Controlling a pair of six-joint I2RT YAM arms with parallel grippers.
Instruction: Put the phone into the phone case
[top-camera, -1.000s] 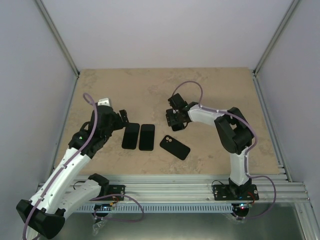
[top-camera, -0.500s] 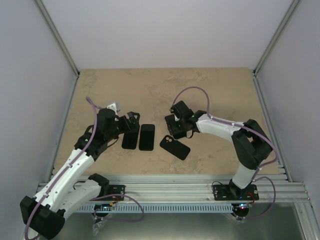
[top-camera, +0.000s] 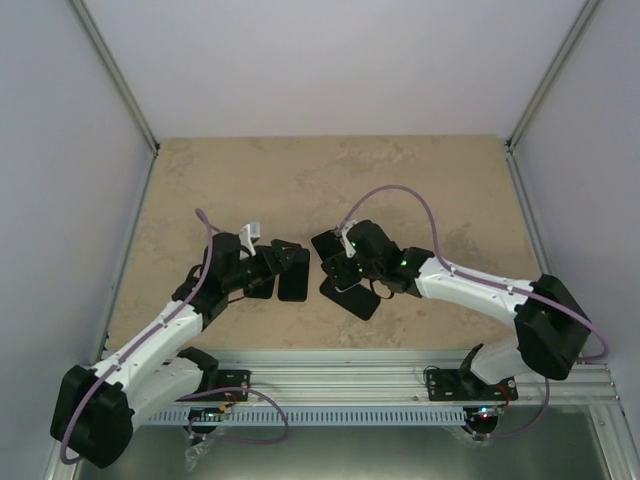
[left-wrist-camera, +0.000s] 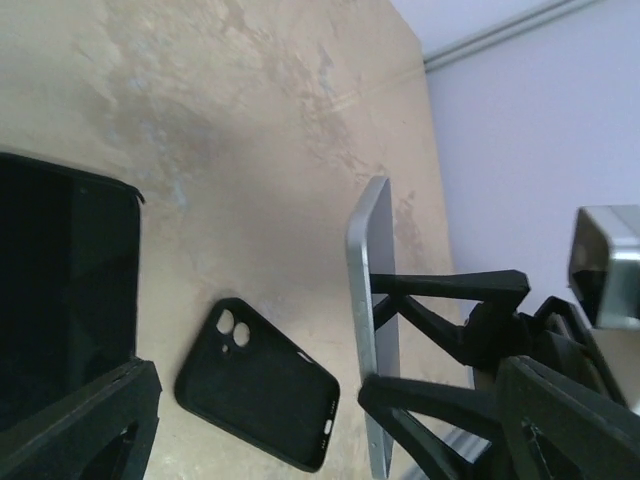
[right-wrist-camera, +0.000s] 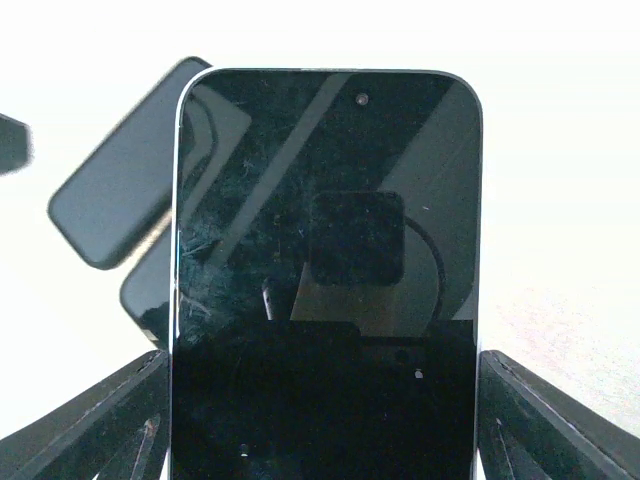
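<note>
The right gripper (top-camera: 335, 258) grips the phone (right-wrist-camera: 325, 250) by its two long edges, jaws spread to the phone's width. That hold leaves the screen and back free, and the screen faces the wrist. In the left wrist view the phone stands on edge, lifted off the table (top-camera: 400, 180), probably so it can be turned and lowered flat.

The case (left-wrist-camera: 255, 395) lies just near of the right gripper, close under the phone, so the carry to it looks short. Its camera cut-outs show, but I cannot tell whether its open side faces up. If the open side is down, the case needs flipping first.

The left gripper (top-camera: 287, 256) hovers with jaws wide and nothing between them, over a dark slab (top-camera: 294, 284) left of the case. A second slab lies beside that one, farther left. The left gripper seems placed to steady or pick something while the right one brings the phone in.
</note>
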